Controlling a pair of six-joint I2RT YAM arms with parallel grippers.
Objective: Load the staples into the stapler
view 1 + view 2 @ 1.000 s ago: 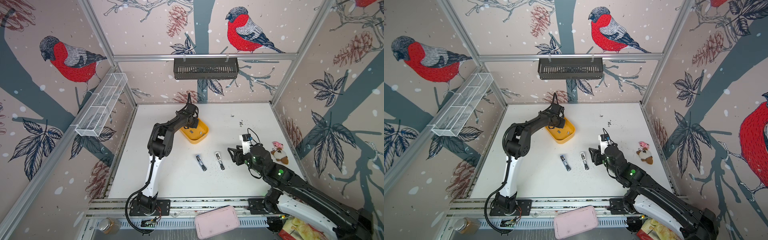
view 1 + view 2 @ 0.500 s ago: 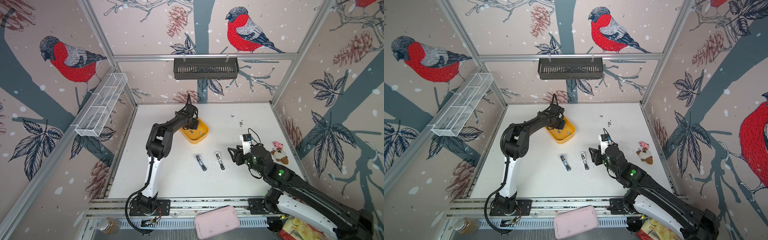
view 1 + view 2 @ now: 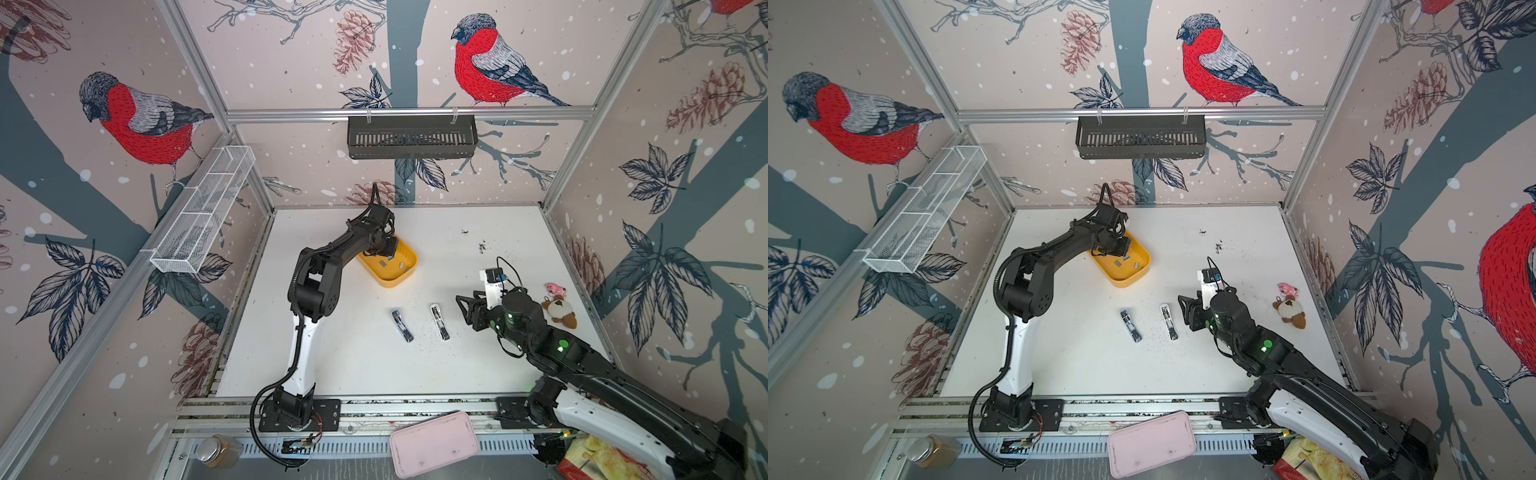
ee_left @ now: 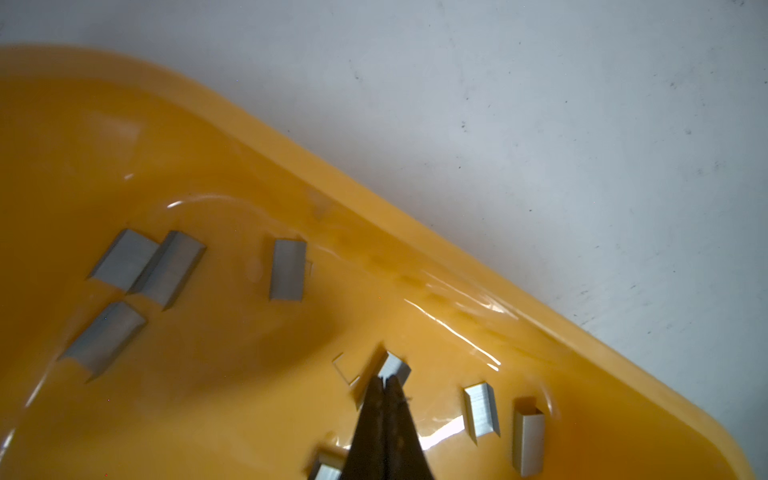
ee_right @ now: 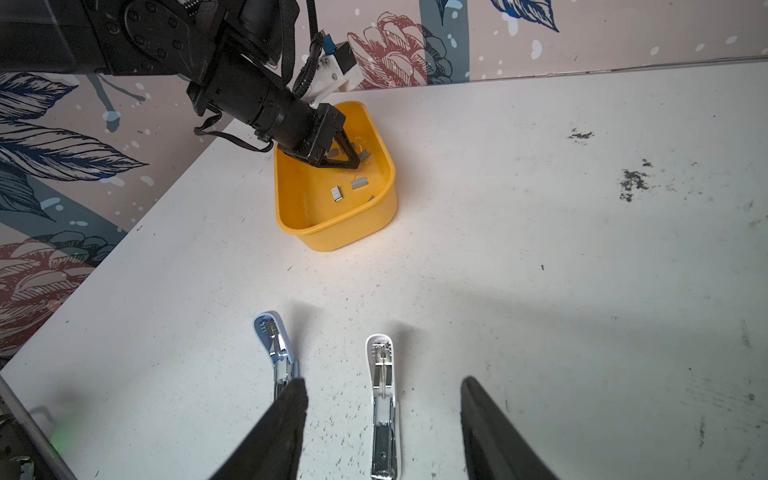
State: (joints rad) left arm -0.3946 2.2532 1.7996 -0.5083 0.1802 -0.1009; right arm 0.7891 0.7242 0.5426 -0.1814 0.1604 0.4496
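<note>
Loading of staples, pick-up stage. Over the last second little has been displaced: the left gripper (image 4: 384, 382) has remained inside the yellow tray (image 3: 409, 270), its arm's elbow having been drawn only slightly outward, and the right arm has not been moved. The left jaws are seen pressed together, their tips set against one short strip (image 4: 395, 365) on the tray floor. Whether that strip is actually pinched cannot be told. If it is, a lift can be judged the next step; if not, the closure has missed and must be repeated.

The remaining staples (image 4: 286, 270) are scattered loose over the tray floor, none yet transferred. The tray is placed toward the far edge of the worktop (image 3: 478, 365), left of its middle. Two mini staplers, a blue one (image 3: 402, 325) and a white one (image 3: 439, 321), are laid open side by side nearer the centre, both apparently unloaded.

The left arm is folded high at the elbow, its forearm stretched toward the far edge and its wrist pitched down into the tray. The right gripper (image 5: 383, 381) is held above the worktop just beside the white stapler, jaws parted and empty.
</note>
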